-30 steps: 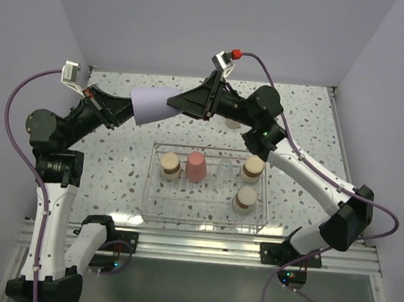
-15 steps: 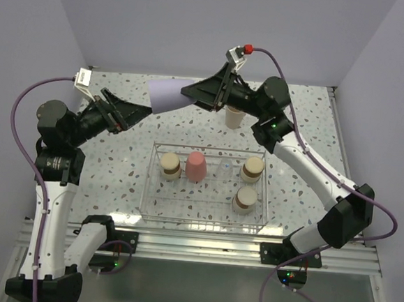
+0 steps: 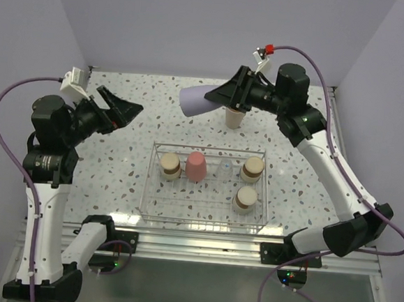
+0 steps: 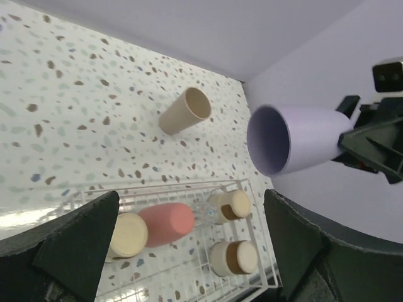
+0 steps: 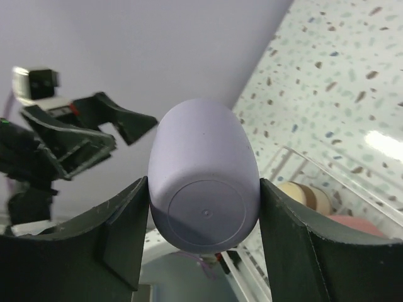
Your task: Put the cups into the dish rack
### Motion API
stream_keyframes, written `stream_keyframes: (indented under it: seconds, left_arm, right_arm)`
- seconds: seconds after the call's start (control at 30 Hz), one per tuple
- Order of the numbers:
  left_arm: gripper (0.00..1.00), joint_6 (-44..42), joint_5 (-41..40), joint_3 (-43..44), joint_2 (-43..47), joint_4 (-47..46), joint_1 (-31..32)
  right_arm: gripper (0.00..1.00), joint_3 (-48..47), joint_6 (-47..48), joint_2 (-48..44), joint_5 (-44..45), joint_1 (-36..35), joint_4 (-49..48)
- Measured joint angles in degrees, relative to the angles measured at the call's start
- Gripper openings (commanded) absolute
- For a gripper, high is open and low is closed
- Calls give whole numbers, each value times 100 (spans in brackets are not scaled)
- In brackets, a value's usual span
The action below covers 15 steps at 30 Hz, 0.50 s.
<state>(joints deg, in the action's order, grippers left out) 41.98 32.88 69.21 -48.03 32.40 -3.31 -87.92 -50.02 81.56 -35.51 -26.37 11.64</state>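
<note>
"What's the left gripper (image 3: pixel 121 107) up to?"

"It hangs in the air at ten o'clock from the dish rack (image 3: pixel 149 189). The jaws are spread wide with nothing between them."

"And inside the rack?"

"From the left there's a cream cup (image 3: pixel 170 165) with a brown band, its tan base up. Then come the red-pink cup (image 3: pixel 196 166) and the clear cup (image 3: pixel 225 168), which is hard to make out. After those is a second cream cup (image 3: pixel 252 167) with a brown band, with a third such cup (image 3: pixel 245 197) at six o'clock from it."

"The lavender cup (image 3: pixel 199 100)?"

"That's in the air at twelve o'clock from the rack, lying sideways, mouth toward the left arm. The right gripper (image 3: pixel 219 96) has it pinched at the closed end, a jaw on either side."

"Anything outside the rack?"

"The beige cup (image 3: pixel 234 117) stands on the table (image 3: pixel 117 158) at one o'clock from the rack. From overhead it's just under the right gripper."
</note>
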Motion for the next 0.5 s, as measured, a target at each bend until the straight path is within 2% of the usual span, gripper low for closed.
stream_keyframes:
  seconds: [0.1, 0.23, 0.37, 0.5]
  left_arm:
    - [100, -363, -717, 442, -70, 527, 0]
    - [100, -721, -1692, 894, -164, 1154, 0]
    - [100, -935, -2332, 1102, -238, 1556, 0]
    - [100, -1036, -2640, 1119, -254, 1790, 0]
  right_arm:
    - [0, -372, 861, -13, 566, -315, 1115]
    - [0, -859, 1818, -11, 1521, -1287, 2540]
    - [0, -1003, 2323, 37, 2159, -2103, 3429]
    - [0, -946, 2557, 243, 2697, -2673, 3952]
